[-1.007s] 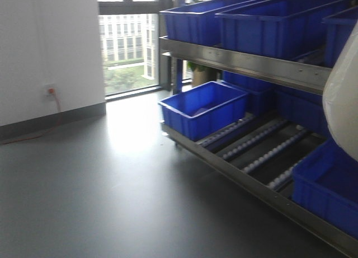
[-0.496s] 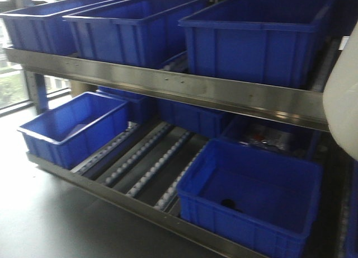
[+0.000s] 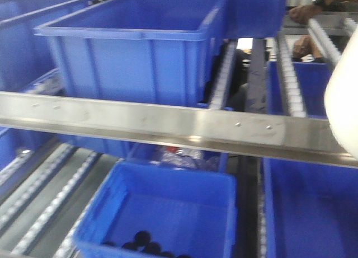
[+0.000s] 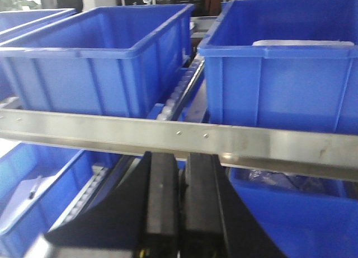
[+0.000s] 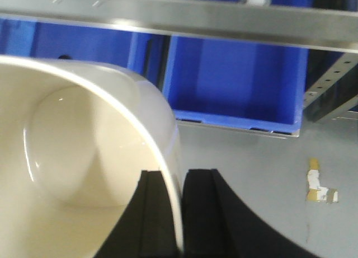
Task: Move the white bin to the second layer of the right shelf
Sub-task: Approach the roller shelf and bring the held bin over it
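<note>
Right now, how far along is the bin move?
Done: the right gripper grips the white bin by its rim. In hand: it hangs short of the steel front rail. Remaining: set it on the second-layer roller rails. The left gripper is shut, empty.

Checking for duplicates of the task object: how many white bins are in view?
1. The white bin, its wall pinched in the right end effector, also shows at the front view's right edge. Others may hide inside blue crates.

Empty white bin (image 5: pixel 84 151), apparently before roller shelf (image 3: pixel 220 79)
</note>
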`<action>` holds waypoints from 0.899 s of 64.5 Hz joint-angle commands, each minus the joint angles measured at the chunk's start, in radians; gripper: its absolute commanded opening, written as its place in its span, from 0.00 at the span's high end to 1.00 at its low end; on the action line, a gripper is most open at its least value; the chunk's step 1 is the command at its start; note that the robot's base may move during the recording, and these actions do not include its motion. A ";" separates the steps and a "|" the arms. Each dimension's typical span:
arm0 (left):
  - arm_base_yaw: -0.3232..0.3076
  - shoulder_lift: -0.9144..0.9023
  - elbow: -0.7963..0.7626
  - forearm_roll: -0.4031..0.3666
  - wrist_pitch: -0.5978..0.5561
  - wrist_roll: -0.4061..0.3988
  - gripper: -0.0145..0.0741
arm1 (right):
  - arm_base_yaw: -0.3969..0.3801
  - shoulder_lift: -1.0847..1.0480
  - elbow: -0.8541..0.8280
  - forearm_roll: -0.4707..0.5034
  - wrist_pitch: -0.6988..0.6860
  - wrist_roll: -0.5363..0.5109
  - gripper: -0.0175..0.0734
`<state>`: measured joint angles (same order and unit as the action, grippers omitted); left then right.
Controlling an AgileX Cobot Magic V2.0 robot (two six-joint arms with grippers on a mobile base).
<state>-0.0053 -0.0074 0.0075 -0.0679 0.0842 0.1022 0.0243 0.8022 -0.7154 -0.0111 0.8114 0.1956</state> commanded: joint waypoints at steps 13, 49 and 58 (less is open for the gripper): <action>-0.004 -0.014 0.037 -0.006 -0.084 -0.003 0.74 | -0.004 -0.007 -0.031 -0.006 -0.066 -0.006 0.72; -0.004 -0.014 0.037 -0.006 -0.084 -0.003 0.74 | -0.004 -0.007 -0.031 -0.006 -0.066 -0.006 0.72; -0.004 -0.014 0.037 -0.006 -0.084 -0.003 0.74 | -0.004 -0.007 -0.031 -0.006 -0.066 -0.006 0.72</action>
<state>-0.0053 -0.0074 0.0075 -0.0679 0.0842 0.1022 0.0243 0.8022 -0.7154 -0.0130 0.8114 0.1956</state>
